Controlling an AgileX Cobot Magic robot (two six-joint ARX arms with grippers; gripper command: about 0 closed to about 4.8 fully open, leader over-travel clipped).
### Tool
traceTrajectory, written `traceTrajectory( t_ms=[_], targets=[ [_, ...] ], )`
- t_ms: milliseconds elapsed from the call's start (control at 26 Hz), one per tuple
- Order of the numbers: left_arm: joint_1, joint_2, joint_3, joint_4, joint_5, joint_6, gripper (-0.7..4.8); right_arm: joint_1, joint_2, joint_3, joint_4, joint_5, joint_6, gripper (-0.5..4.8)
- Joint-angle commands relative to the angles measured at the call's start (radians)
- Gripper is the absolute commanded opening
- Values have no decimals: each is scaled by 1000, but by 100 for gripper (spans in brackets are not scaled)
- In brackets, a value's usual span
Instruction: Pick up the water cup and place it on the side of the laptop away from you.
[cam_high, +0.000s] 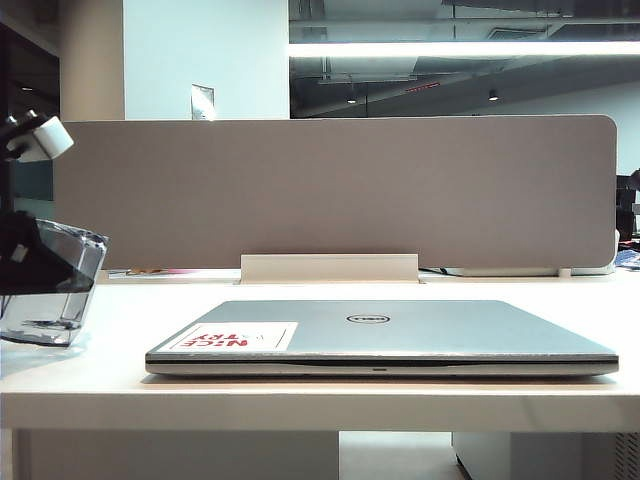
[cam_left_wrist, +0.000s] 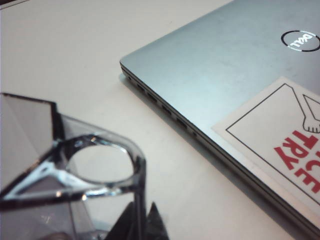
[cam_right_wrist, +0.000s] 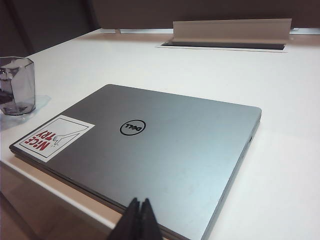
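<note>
Lettering on the laptop (cam_high: 400, 335) reads "DELL" in a round logo (cam_right_wrist: 132, 127), and its white sticker (cam_high: 235, 337) says "NICE TRY" in red. Water cup (cam_high: 50, 285) stands on the table (cam_high: 120, 390) at far left, contents unclear. Left gripper (cam_left_wrist: 142, 222) pinches its handle. Right gripper (cam_right_wrist: 140, 220), pressed together, hangs short of the laptop's near edge.

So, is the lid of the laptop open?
No, the laptop lies closed flat on the table, with its logo and sticker facing up.
</note>
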Motion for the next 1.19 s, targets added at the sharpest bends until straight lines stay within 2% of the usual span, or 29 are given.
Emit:
traceTrajectory(
  t_ms=[39,308,424,539,578,655,770,847,963,1078,1194],
  targets=[
    [-2,-1,-1,4,5,-4,-6,1,-2,-4,6,-2,0,-8],
    [-3,-1,-1,32,10,-20,-6,1,-2,-4,6,2,0,-8],
    [-5,-1,-1,106,48,-89,-6,1,-2,-4,6,2,0,-8],
    [-26,-1,1,211,40,-181,-6,1,-2,-4,6,2,0,-8],
    [-49,-1,13,249,17,-220,-6,1,-2,-4,6,2,0,-8],
    [-87,-1,39,253,-33,-247,-6,1,-2,-4,6,2,0,-8],
    [-153,5,101,222,-116,-263,-6,1,-2,-4,6,2,0,-8],
    [-221,32,194,179,-181,-262,-6,0,-2,-4,6,2,0,-8],
    [-262,104,308,173,-194,-272,-6,1,-2,-4,6,3,0,-8],
    [-291,195,432,161,-209,-346,-6,0,-2,-4,6,8,0,-8],
    [-305,267,521,155,-210,-375,-6,1,-1,-4,5,10,0,-8]
  ],
)
